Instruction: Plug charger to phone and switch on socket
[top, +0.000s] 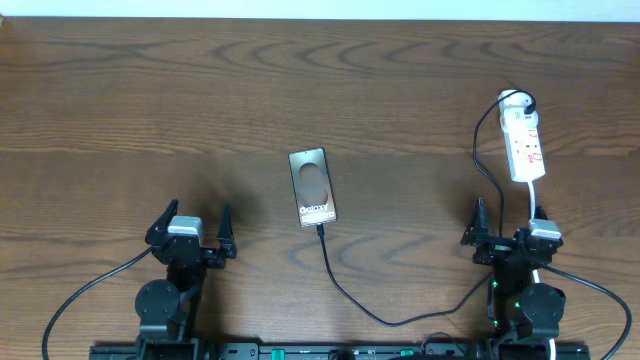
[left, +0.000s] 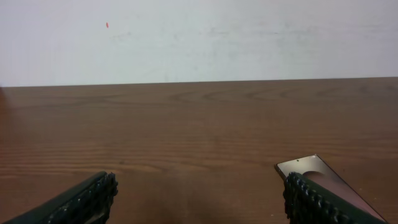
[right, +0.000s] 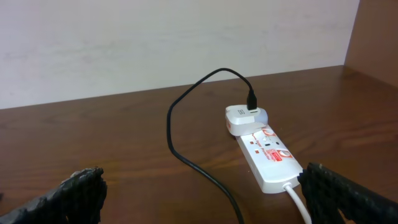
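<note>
Both grippers first, since they sit highest under the overhead camera: left gripper (top: 192, 225) and right gripper (top: 508, 222) are parked at the near edge of the table (top: 200, 100), jaws spread wide, nothing in either, which I read as a rest pose that keeps the work clear. Between them the phone (top: 313, 187) lies flat, lettering up, and the charger (top: 322, 242) meets its near edge, so the tip looks seated, though I can't confirm that; the cable loops near and right, then runs far to the socket (top: 525, 145) on the far right. Over to the left wrist: fingers (left: 87, 199) wide apart and empty, with only a corner of the phone (left: 311, 168) showing just past the right one. Right wrist now: fingers (right: 348, 196) equally wide, gripping nothing, and the socket (right: 267, 152) lies straight ahead with the charger (right: 171, 124) arching into the white adapter (right: 245, 118) at its far end. My guess is switching it on is what's left, and this arm is placed for that; whether it's already on, I can't tell.
</note>
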